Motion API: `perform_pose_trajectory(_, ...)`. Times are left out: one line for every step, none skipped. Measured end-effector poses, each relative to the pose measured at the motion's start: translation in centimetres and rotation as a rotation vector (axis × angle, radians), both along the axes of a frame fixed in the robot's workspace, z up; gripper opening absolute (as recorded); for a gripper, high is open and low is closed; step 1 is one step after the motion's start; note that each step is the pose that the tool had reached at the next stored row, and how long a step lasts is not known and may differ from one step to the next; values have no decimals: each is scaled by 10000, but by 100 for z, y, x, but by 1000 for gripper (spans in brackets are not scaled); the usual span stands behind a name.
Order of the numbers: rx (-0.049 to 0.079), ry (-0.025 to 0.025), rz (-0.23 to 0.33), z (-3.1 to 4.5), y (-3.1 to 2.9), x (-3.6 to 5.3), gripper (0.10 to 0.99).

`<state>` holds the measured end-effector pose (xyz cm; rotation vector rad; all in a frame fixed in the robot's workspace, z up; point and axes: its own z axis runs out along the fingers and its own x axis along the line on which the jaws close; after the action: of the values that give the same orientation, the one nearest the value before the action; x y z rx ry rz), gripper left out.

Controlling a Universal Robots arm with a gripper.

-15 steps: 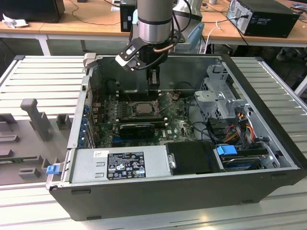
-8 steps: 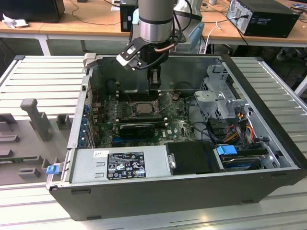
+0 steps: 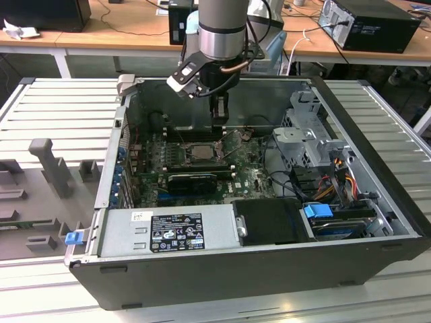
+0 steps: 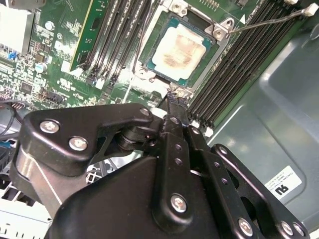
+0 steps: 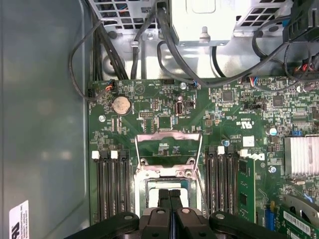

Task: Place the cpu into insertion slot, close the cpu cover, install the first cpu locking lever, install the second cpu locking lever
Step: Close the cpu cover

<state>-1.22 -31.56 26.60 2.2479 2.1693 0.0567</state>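
An open desktop computer case (image 3: 269, 262) lay on a ribbed metal desk (image 3: 60, 108), with a robot arm reaching down into it. The hand (image 4: 174, 97) had its two black fingers drawn close together with nothing between them. Its tip hung just over the near edge of the insertion slot (image 4: 205, 60). The cpu (image 4: 182, 50) sat flat inside that slot, just beyond the fingertips. The cpu cover (image 5: 169, 135) lay open on the same side of the slot as the hand, not yet closed. A thin wire locking lever (image 4: 264, 22) stuck out loose to one side.

The likely risk was that the fingertips were very near the chip. A slightly off descent could scrape its face or nudge it askew, and the cover would then press down on a tilted chip. The narrow fingers could also snag the loose lever or slip off the thin cover plate.

The cpu was a small flat square. Its pale beige-silver metal face was smeared with brownish dried residue and bordered by a dark frame, and it was set in the green motherboard (image 5: 149, 104).
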Motion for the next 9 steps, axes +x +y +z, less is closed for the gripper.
perform_pose_trajectory(0,3,-1,2,0,7,106)
perform_pose_trajectory(0,4,-1,3,0,10,106)
perform_pose_trajectory(0,5,-1,5,0,16,106)
perform_pose_trajectory(-1,6,-1,6,0,20,106)
perform_pose_trajectory(0,7,-1,7,0,23,106)
perform_pose_trajectory(0,8,-1,8,0,27,106)
perform_pose_trajectory(0,10,-1,9,0,33,106)
perform_pose_trajectory(0,11,-1,10,0,38,106)
perform_pose_trajectory(0,11,-1,10,0,41,106)
